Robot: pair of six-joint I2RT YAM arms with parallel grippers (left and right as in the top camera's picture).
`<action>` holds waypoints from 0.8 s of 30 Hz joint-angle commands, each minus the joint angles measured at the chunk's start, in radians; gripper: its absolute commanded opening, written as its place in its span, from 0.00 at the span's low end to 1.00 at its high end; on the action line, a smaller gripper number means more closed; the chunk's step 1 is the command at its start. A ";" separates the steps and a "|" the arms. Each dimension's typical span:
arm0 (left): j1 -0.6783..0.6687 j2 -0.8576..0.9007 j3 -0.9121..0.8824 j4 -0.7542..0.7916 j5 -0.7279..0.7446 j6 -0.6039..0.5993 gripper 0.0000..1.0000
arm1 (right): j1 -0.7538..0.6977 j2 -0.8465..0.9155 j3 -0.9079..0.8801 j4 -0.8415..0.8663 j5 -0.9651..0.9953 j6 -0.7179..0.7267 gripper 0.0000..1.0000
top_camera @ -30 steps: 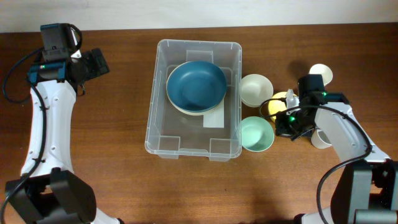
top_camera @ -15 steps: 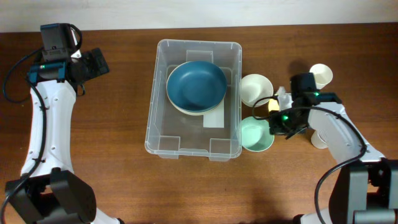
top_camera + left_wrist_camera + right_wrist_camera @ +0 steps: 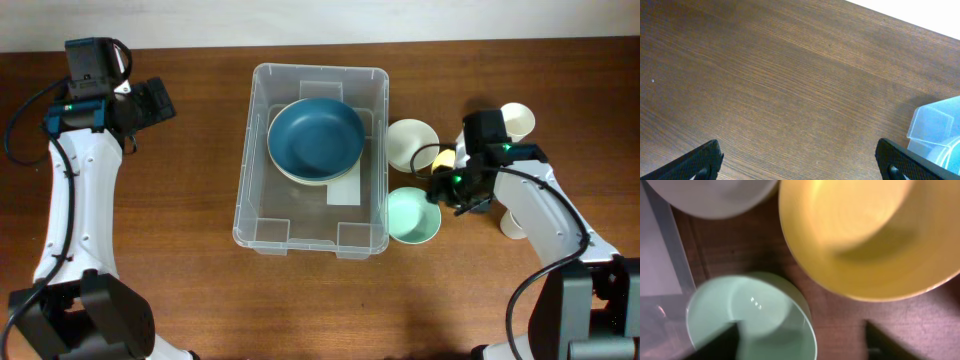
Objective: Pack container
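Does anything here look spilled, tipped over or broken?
Nothing stands out. The container sits flat with the blue bowl upright inside, and the mint bowl and white bowl beside it stand upright too.

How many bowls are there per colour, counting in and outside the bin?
Blue bowl: 1
Cream bowl, under the blue one in the bin: 1
White bowl: 1
Mint bowl: 1
Yellow bowl: 1
Total: 5
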 commanded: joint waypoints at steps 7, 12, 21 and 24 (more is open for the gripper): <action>0.002 -0.012 0.016 0.000 -0.004 0.002 1.00 | -0.005 -0.014 0.024 0.018 0.021 -0.019 0.17; 0.002 -0.012 0.016 0.000 -0.004 0.002 1.00 | -0.005 -0.014 0.044 0.006 0.021 -0.016 0.04; 0.002 -0.012 0.016 0.000 -0.004 0.002 1.00 | -0.005 -0.014 0.058 -0.005 0.025 -0.016 0.06; 0.002 -0.012 0.016 0.000 -0.004 0.002 1.00 | -0.005 -0.014 0.072 -0.005 0.025 -0.016 0.41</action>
